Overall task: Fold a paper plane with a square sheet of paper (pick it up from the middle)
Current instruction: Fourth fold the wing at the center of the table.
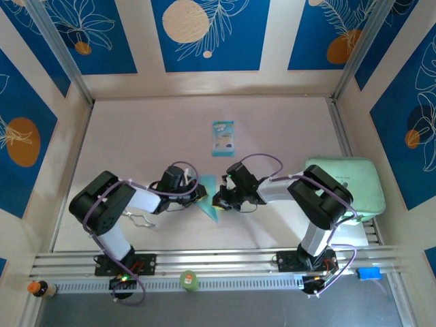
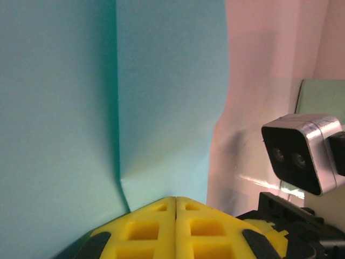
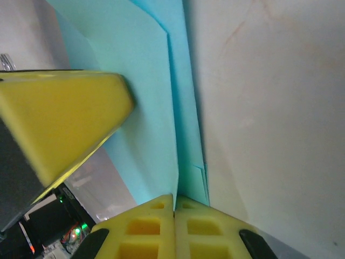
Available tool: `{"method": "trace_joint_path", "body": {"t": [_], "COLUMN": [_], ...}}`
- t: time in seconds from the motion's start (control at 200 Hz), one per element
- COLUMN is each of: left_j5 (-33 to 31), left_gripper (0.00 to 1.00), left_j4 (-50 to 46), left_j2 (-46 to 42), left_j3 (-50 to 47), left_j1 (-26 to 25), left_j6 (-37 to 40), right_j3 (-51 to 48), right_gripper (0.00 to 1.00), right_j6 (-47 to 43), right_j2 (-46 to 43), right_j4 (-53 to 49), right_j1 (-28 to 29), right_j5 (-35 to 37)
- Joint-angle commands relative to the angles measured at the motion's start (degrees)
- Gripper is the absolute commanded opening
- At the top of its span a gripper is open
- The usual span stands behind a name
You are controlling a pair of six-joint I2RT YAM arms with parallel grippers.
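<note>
**Both pincers closed on the sheet at mid-table**

In the overhead view the left gripper reaches in from the left, and the sheet of paper stands just at its tip as a narrow cyan wedge tapering toward the near edge. The right gripper meets the sheet from the other side, so the paper sits between the two pincers, near the middle of the table. Behind them, well apart, lies a small teal-and-white packet. A pale green pad lies at the right, beside the right arm.

From above, the fingertips are too small to judge. The wrist cameras settle it. In the left wrist view the left pincer's yellow fingers are pressed together with no gap, and the sheet rises from their seam, with one sharp vertical crease running up it. The right arm's wrist camera shows at the right edge.

In the right wrist view the right pincer's yellow fingers are likewise closed flat against each other, nipping the sheet's folded edge. Two overlapping layers of paper show here. One yellow finger of the left pincer lies against the sheet at the left.
</note>
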Motion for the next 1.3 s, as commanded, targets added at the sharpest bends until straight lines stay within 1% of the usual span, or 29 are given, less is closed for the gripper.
{"method": "trace_joint_path", "body": {"t": [0.0,0.25,0.415,0.53,0.745,0.84,1.015,1.295], "left_j5": [-0.9,0.2,5.7,7.9,5.0,3.2,1.8,0.1], "left_gripper": [0.06,0.06,0.05,0.05,0.04,0.02,0.01,0.00], "left_j4": [-9.8,-20.1,-20.3,-20.6,-26.3,-29.2,-29.8,-31.0], "left_j2": [-2.4,-4.6,-2.1,-0.2,3.7,5.1,6.5,7.2], "left_j3": [2.2,6.6,9.6,11.3,13.2,13.2,11.0,10.9], "left_j1": [-0.2,-0.2,-0.3,-0.5,-0.5,-0.4,-0.4,-0.4], "left_j6": [4.9,9.9,11.6,12.4,14.9,16.3,17.3,17.9], "right_j3": [1.1,2.7,2.8,2.9,2.4,2.3,1.8,-1.5], "right_gripper": [0.02,0.01,0.01,0.01,0.01,0.03,0.08,0.11], "right_j6": [-5.1,-10.1,-10.6,-10.4,-9.7,-9.8,-10.0,-9.3], "right_j2": [1.9,3.2,3.6,4.0,3.9,3.3,1.4,-1.9], "right_j4": [-9.0,-12.9,-12.7,-12.6,-11.6,-11.4,-11.4,-11.5], "right_j1": [-1.1,-3.4,-3.7,-3.6,-3.6,-3.4,-3.1,-1.5], "right_j5": [-0.8,-3.2,-4.0,-4.1,-4.3,-4.6,-6.5,-7.5]}}
